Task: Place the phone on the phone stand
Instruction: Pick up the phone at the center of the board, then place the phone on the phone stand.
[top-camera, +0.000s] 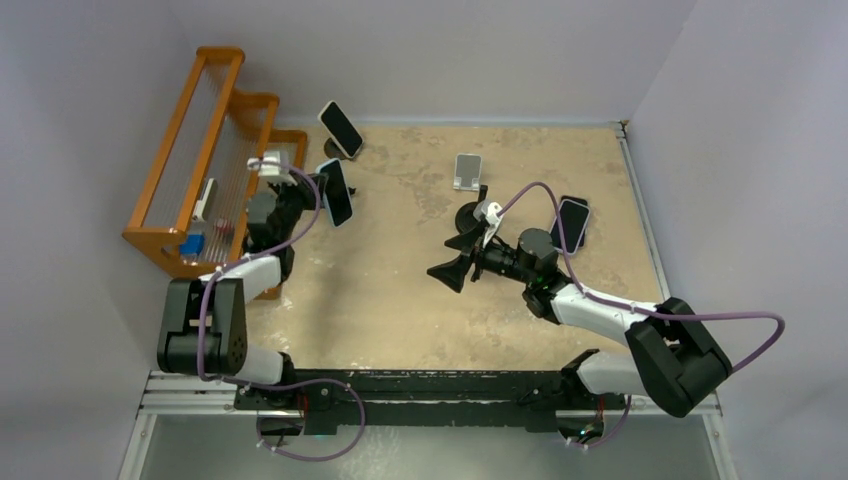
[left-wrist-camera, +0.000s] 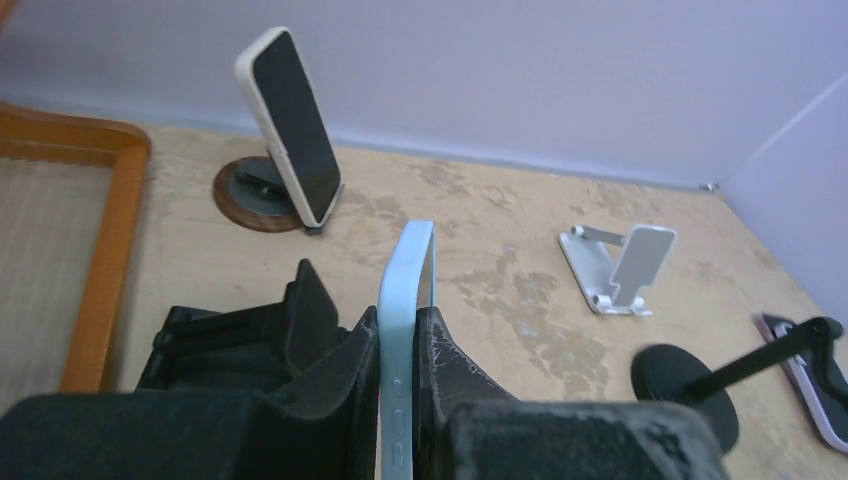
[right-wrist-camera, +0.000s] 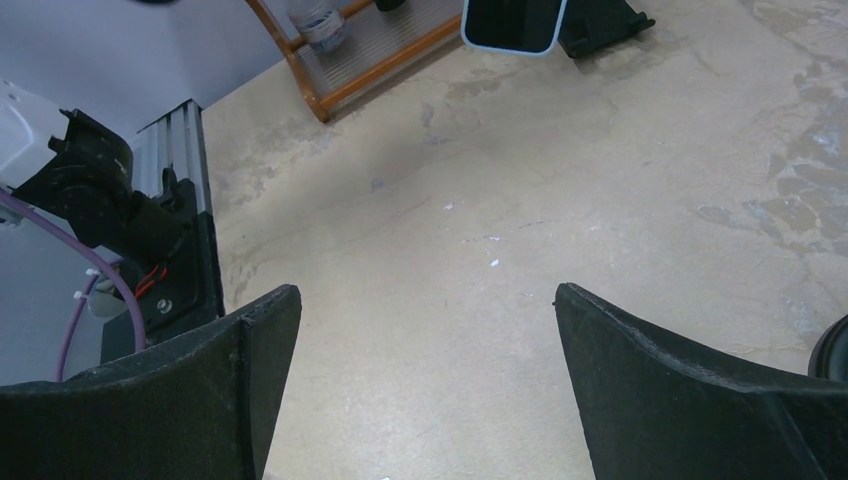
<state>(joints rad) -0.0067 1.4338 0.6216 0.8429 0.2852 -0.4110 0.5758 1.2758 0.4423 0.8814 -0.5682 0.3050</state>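
My left gripper (top-camera: 318, 190) is shut on a phone in a light blue case (top-camera: 336, 192), held upright and edge-on between the jaws in the left wrist view (left-wrist-camera: 412, 270). A black phone stand (left-wrist-camera: 240, 335) sits just to its left, close to the phone; I cannot tell if they touch. The phone's lower end also shows in the right wrist view (right-wrist-camera: 512, 25), with the black stand (right-wrist-camera: 600, 25) beside it. My right gripper (top-camera: 452, 258) is open and empty over bare table at mid table (right-wrist-camera: 428, 300).
A white-cased phone (top-camera: 341, 129) leans on a round brown stand at the back. A silver folding stand (top-camera: 466, 171) and a black round-base stand (top-camera: 470, 215) are mid table. Another phone (top-camera: 571, 224) lies flat at right. An orange rack (top-camera: 200, 150) stands at left.
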